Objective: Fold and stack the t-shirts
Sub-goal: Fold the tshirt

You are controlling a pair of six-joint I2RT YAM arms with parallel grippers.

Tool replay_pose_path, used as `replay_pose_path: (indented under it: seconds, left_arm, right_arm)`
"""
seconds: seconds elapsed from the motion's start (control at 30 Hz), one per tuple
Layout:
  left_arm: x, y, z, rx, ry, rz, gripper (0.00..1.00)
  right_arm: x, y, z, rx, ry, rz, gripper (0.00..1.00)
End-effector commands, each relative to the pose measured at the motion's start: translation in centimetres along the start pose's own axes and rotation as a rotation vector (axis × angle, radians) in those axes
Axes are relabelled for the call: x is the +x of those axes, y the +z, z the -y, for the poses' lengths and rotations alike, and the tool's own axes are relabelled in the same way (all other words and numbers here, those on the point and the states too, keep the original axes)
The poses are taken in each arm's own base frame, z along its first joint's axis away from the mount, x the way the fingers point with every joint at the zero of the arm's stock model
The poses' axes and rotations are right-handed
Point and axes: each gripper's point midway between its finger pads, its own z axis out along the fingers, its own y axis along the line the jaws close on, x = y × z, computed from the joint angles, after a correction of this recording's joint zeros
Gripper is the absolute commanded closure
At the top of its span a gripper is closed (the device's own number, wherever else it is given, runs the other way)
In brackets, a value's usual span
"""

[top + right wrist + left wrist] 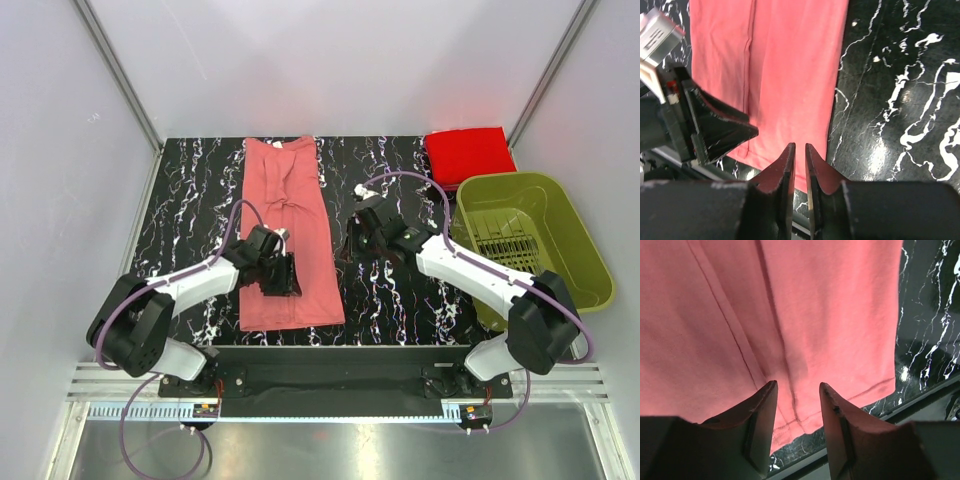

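From above, the salmon-pink t-shirt (pixel 290 235) lies as a long narrow strip left of the worktop's (pixel 190 200) middle, running from the far edge almost to the near edge. The red t-shirt (pixel 469 155) sits folded in the far right corner, just behind the olive basket (pixel 560 235). The left hand (pixel 283 280) hangs over the strip's near left part. The right hand (pixel 350 245) is just off the strip's right edge, over bare worktop.

The left wrist view shows that hand's fingers apart and empty, above the cloth close to the hem by the near edge. A seam and a fold line run up the fabric.

The right wrist view shows its fingers almost together with nothing between them, beside the shirt's right edge close to its near corner.

The cloth looks light, soft and limp, so it would likely sag and drag rather than keep its shape. The hem corners at the near edge seem the best hold, pinching all layers so the strip can fold toward the far edge.
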Motion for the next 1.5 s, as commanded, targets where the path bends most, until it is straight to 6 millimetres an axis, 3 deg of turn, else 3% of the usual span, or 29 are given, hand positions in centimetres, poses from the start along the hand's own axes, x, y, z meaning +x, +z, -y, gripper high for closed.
replay_pose_path:
  seconds: [0.0,0.23,0.37,0.43,0.6,0.9,1.17,1.47]
  left_arm:
    - [-1.5,0.1,1.5,0.067,-0.001,0.085,0.57]
    - [-0.7,1.3,0.8,0.034,0.002,0.045,0.67]
    - [-0.9,1.2,1.3,0.038,0.009,0.043,0.84]
    - [-1.0,0.9,1.6,0.033,0.011,0.04,1.0]
    - [-1.0,-0.4,1.4,-0.001,-0.025,0.081,1.0]
    - [-1.1,-1.4,1.0,-0.027,-0.053,0.149,1.0]
    - [0.2,-0.1,0.5,-0.016,-0.069,0.102,1.0]
    - [0.9,-0.2,-0.5,-0.051,-0.112,0.117,1.0]
  right_arm:
    - [-0.3,-1.1,-1.4,-0.07,-0.047,0.01,0.8]
    - [0.5,-0.9,-0.8,-0.066,-0.042,-0.001,0.8]
    - [0.5,-0.8,-0.7,-0.063,-0.047,0.006,0.8]
    - [0.7,-0.4,-0.4,-0.054,-0.048,0.001,0.8]
    - [1.7,1.2,0.6,-0.026,-0.044,-0.032,0.8]
    - [1.6,2.6,0.5,-0.031,-0.046,-0.037,0.8]
    - [0.5,3.1,-0.5,-0.052,-0.053,-0.034,0.79]
    - [0.3,4.7,-0.4,-0.043,-0.053,-0.044,0.79]
